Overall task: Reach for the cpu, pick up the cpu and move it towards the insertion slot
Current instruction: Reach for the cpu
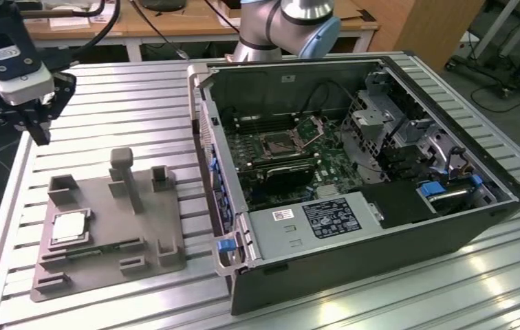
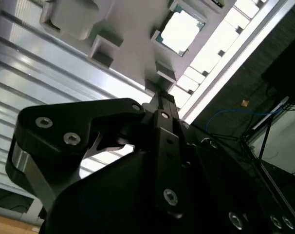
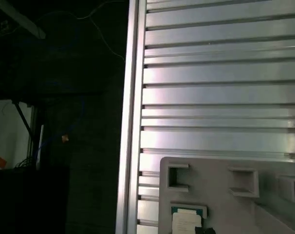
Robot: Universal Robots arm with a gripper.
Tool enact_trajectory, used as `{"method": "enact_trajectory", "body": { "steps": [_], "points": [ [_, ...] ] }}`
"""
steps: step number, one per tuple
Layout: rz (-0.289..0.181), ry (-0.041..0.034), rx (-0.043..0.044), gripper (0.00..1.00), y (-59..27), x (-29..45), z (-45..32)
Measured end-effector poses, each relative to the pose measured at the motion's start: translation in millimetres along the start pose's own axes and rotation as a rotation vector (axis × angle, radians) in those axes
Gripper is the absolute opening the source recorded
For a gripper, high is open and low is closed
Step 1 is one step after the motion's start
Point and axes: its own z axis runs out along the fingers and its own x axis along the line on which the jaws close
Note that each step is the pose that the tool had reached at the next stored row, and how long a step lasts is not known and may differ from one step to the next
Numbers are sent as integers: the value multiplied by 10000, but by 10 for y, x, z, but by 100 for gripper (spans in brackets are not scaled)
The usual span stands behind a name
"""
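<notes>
The cpu (image 1: 69,227) lies flat in a recess of the grey fixture plate (image 1: 150,237) at the exterior view's left; both wrist views show it too, cpu (image 2: 180,30) and cpu (image 3: 188,220). My gripper (image 1: 39,130) hangs above the table's far left edge, well behind the plate and clear of the chip. Its fingers (image 2: 160,100) are pressed together with nothing between them. The insertion slot (image 1: 281,144) sits on the motherboard inside the open computer case (image 1: 370,227), with its metal retention frame (image 1: 313,127) hinged up.
The fixture plate carries upright blocks and a tall post (image 1: 124,175) between the gripper and the case. The slatted aluminium table (image 1: 122,96) ends in an edge rail (image 3: 133,122) just beside the gripper. The arm's base (image 1: 283,27) stands behind the case.
</notes>
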Motion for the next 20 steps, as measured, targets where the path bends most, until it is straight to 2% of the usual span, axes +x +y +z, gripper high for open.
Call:
{"method": "enact_trajectory", "body": {
  "steps": [6,8,9,16,17,20],
  "points": [
    [-79,1,-1,11,-15,132,43],
    [-106,-8,0,11,-18,152,50],
    [-289,-88,3,11,-31,232,79],
    [-374,-126,4,11,-39,269,93],
    [-386,-131,4,18,-39,274,95],
    [-422,-147,4,18,-42,290,101]
  ]
}}
